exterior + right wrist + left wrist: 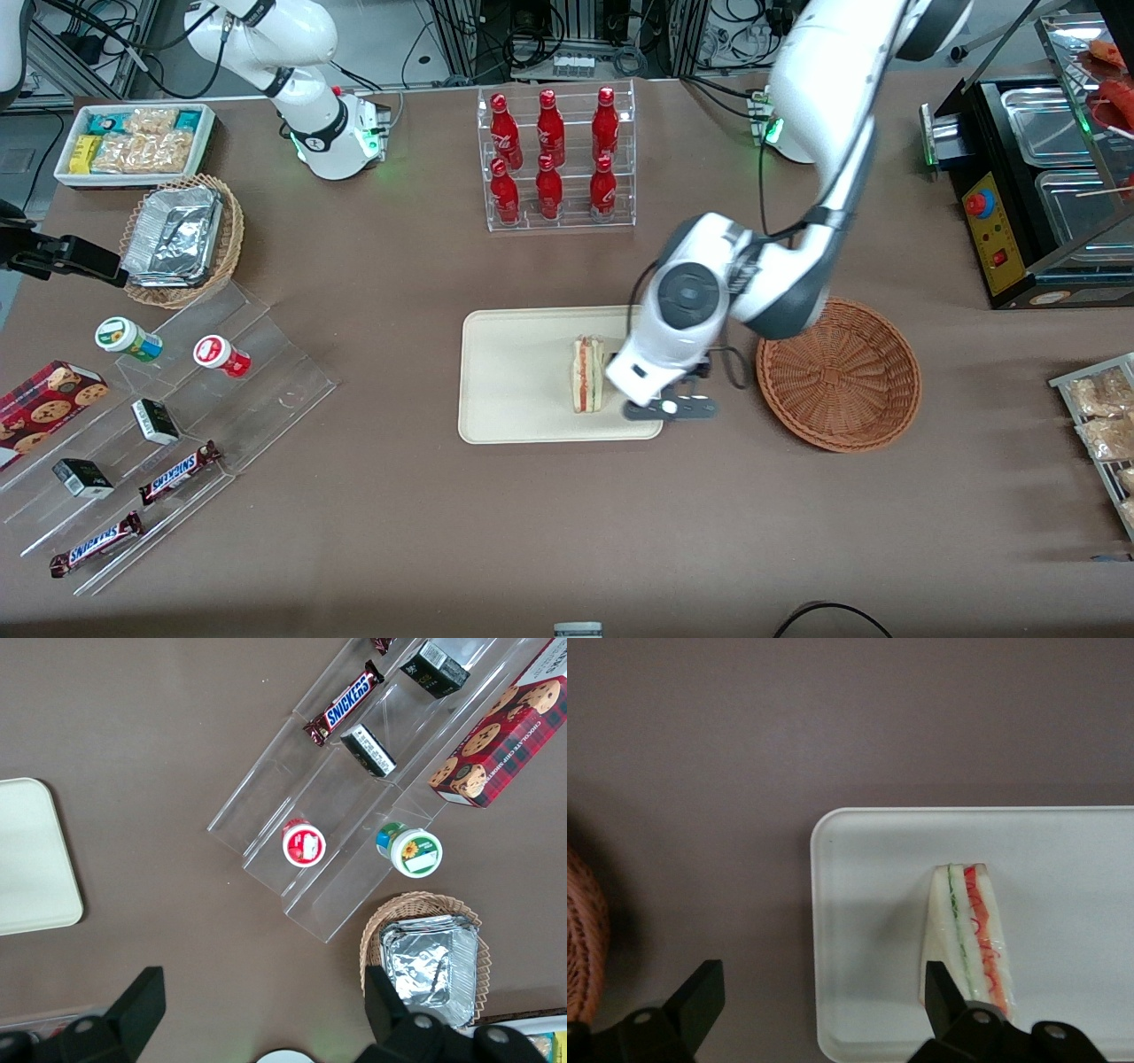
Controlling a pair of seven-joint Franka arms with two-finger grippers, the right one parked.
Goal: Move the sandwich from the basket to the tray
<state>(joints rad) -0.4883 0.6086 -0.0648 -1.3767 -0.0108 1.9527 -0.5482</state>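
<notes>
Spread wide and holding nothing, your gripper's (819,1001) fingers (698,997) hang over the tray's (514,390) edge; the sandwich (587,373) lies on it, beside the basket (838,374).

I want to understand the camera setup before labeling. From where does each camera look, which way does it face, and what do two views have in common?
Front view: high in front of the table, looking down on the tray, sandwich and basket; both arms show.
Left wrist view: on the working arm, facing down at the sandwich on the tray; the open gripper hangs over the tray's edge.
Right wrist view: on the parked arm, facing down at the snack display; its fingers show.
Shared: front and left wrist views both show sandwich, tray and basket.
</notes>
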